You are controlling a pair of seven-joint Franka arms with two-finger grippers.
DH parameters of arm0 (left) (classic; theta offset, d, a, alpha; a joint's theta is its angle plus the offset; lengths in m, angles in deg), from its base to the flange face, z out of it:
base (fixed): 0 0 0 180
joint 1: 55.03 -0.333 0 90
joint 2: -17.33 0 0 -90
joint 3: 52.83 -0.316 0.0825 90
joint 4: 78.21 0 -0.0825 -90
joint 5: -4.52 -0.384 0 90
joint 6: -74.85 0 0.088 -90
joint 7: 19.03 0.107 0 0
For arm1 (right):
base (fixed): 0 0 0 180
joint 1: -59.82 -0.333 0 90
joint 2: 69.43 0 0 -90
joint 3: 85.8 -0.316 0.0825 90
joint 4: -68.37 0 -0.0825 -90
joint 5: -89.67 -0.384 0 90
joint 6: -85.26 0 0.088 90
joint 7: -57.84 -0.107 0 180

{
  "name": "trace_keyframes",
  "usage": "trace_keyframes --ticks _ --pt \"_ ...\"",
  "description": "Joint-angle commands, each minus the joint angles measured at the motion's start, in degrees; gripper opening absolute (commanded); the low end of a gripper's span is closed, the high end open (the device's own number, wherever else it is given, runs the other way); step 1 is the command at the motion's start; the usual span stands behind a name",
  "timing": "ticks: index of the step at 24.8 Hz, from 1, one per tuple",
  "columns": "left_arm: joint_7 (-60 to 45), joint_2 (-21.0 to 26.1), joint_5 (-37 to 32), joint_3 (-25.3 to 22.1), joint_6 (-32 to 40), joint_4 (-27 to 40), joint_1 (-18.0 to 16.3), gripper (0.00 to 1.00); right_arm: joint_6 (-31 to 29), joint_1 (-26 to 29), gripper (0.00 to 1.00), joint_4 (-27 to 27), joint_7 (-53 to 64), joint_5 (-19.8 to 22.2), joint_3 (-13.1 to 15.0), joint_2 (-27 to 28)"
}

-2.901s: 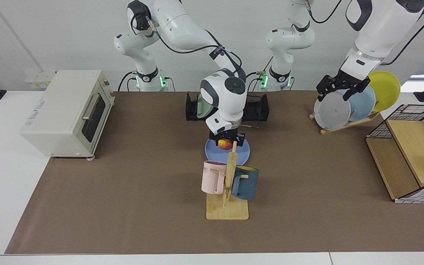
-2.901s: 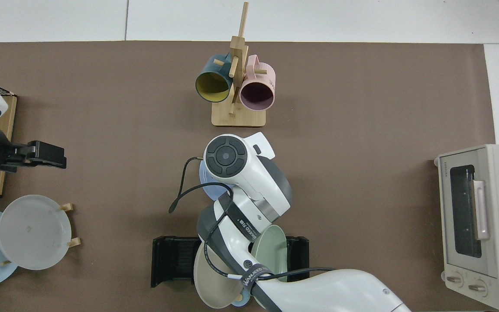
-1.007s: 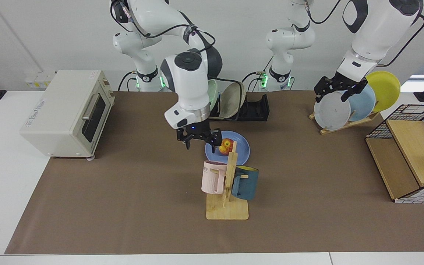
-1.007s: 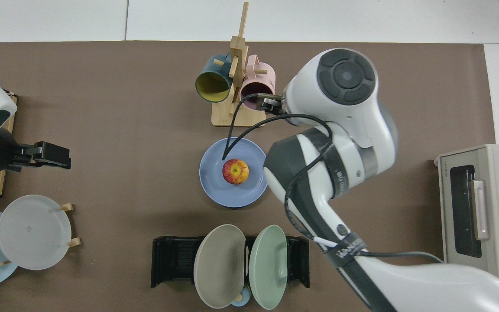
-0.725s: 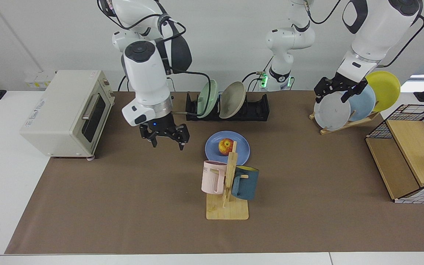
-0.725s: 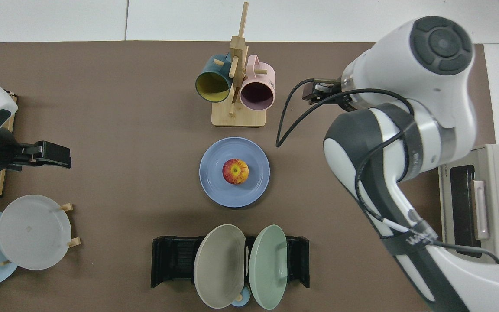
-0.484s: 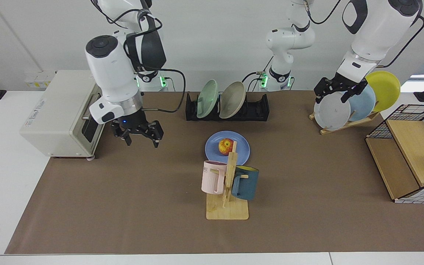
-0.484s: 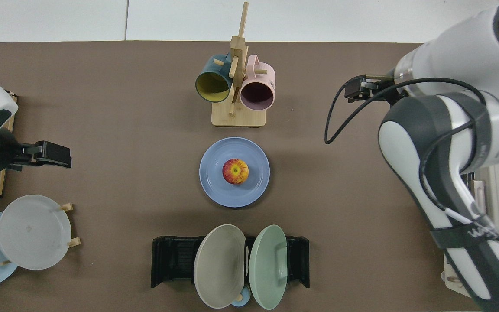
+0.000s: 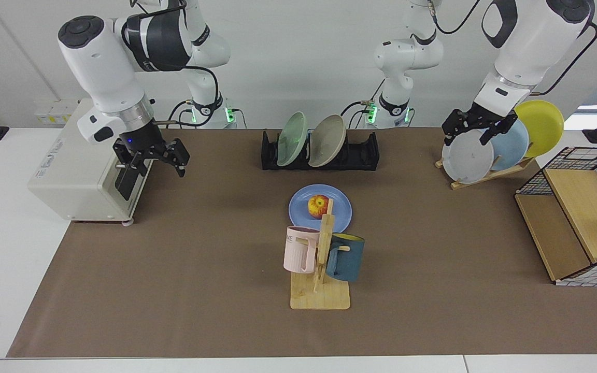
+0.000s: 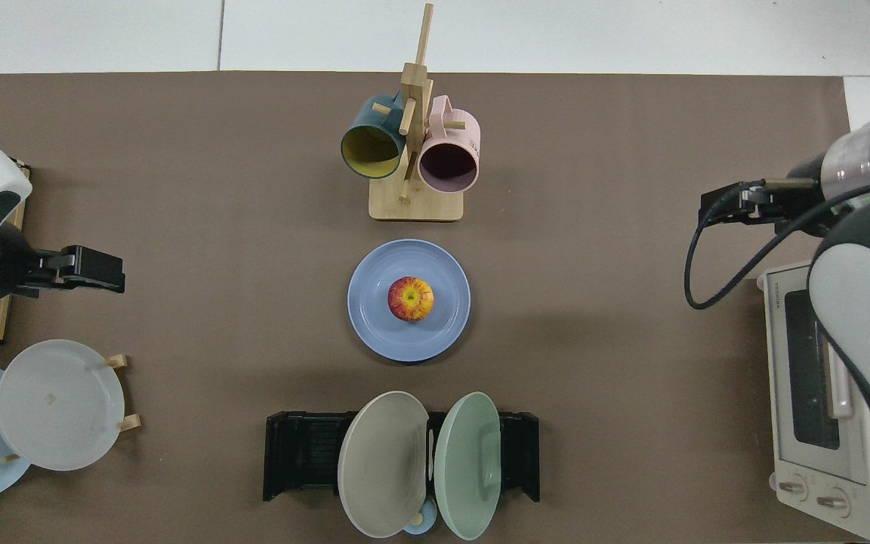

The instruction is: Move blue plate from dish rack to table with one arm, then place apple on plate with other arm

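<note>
Mug tree [image 9: 320, 264] stands nearest the camera on the brown-matted surface [image 9: 174, 290]. Just behind it, blue plate [image 9: 320, 209] lies flat, apple [image 9: 317, 205] resting at its centre. Farther back, dish rack [image 9: 321, 151] holds a green and a beige plate. Right gripper [image 9: 152, 156] hangs beside the toaster oven [image 9: 91, 158], fingers spread, empty. Left gripper [image 9: 475, 127] hovers at the wooden plate stand [image 9: 485, 176], fingers released, waiting.

the toaster oven [image 10: 820, 393] at 3 o'clock in the top view carries a small brand word at its upper front corner that looks like "toshiba", though it is too small to be sure. the pink mug [image 9: 298, 249] shows the letters "me". a red-and-white warning label at the oven's lower corner is unreadable.
</note>
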Motion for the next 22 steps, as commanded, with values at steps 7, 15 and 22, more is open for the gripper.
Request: trace_keyframes --ticks 7,15,22 --pt "-0.39 -0.78 -1.02 -0.1 -1.54 1.3 0.46 1.0 -2.9 -2.61 1.0 10.6 -9.98 3.85 -0.91 -9.37" --pt "-0.39 -0.78 -1.01 -0.01 -1.63 1.3 0.46 1.0 -0.54 -1.91 1.0 7.0 -7.44 4.39 -0.65 -7.53" --pt "-0.39 -0.78 -0.93 -0.01 -1.72 1.3 0.46 1.0 1.13 -0.77 1.0 5.42 -7.09 5.0 -0.73 -7.17"
